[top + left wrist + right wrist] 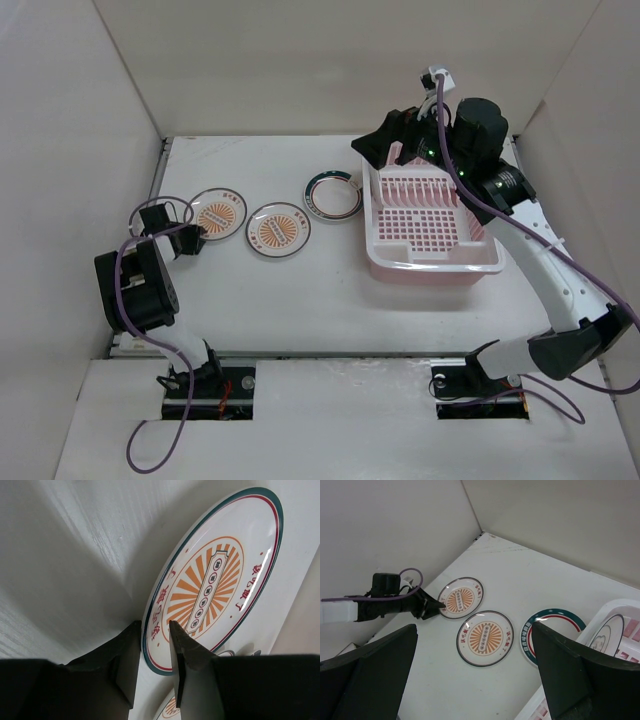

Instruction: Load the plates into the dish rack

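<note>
White walls (300, 70) box in a pale table (300, 300), and the pink dish rack (432, 228) sits on its right half, its row of upright prongs at the far end. Everything else is placed from that rack.

Just beside the rack's far left corner, flat on the table, lies the green-rimmed plate (333, 194). Farther left of the rack lies the second sunburst plate (277, 229), and farthest from it the outer sunburst plate (218, 212); the two almost touch. The ringed plate (606, 634) is already inside the rack, leaning on edge against its wall (only the right wrist view shows it clearly).

The left gripper (154, 652) is well away from the rack, at the near edge of the outer sunburst plate. Its two fingers (131, 655) are closing on the rim, one on each face.

The right gripper (474, 629) hangs over the rack's far end with its jaws spread wide, holding nothing.
</note>
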Tool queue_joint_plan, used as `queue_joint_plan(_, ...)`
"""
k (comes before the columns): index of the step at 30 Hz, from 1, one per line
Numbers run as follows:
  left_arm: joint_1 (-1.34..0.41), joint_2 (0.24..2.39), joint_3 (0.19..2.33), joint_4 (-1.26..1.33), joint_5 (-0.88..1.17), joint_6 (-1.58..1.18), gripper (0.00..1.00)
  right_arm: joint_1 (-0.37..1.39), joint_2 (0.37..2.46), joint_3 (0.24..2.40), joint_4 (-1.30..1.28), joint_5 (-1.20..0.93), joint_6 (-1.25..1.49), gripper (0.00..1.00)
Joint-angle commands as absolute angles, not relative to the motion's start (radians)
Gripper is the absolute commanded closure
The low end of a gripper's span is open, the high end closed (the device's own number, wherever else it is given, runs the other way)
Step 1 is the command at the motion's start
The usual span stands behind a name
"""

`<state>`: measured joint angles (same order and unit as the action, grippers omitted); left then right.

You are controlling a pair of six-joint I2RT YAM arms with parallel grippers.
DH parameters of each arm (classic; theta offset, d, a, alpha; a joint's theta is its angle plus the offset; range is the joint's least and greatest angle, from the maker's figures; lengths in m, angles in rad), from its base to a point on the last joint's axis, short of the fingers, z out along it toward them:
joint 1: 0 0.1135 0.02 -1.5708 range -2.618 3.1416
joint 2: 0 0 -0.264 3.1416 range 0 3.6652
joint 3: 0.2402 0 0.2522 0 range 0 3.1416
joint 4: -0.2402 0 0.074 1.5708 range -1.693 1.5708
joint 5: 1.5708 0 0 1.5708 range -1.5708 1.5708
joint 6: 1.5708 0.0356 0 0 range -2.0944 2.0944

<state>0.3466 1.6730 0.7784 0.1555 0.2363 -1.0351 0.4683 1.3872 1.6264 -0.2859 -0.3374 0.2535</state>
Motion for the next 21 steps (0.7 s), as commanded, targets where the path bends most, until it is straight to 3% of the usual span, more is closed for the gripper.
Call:
queue_joint_plan(1,0.344,1.7,0.799,0.123,0.204,-1.032,0.74,0.479,1.365,1.672,-0.268,-0.367,0.241,0.0)
queue_joint_plan(4,0.334,1.7,0.799,0.123,0.204,-1.042,0.74,0.479,1.365,1.672,-0.268,-0.367,0.25,0.0)
queue_joint_plan(8,0.334,1.718,0.821,0.083,0.186,-1.042,0.89,0.479,1.356,1.672,-0.268,-0.367,0.25,0.0)
queue_joint_plan(13,0.334,1.752,0.893,0.006,0.173,-1.051,1.0,0.479,1.347,1.672,-0.268,-0.367,0.25,0.0)
queue_joint_plan(21,0.293,1.735,0.972,-0.074,0.118,-1.017,1.0,0.479,1.338,1.672,-0.278,-0.345,0.25,0.0)
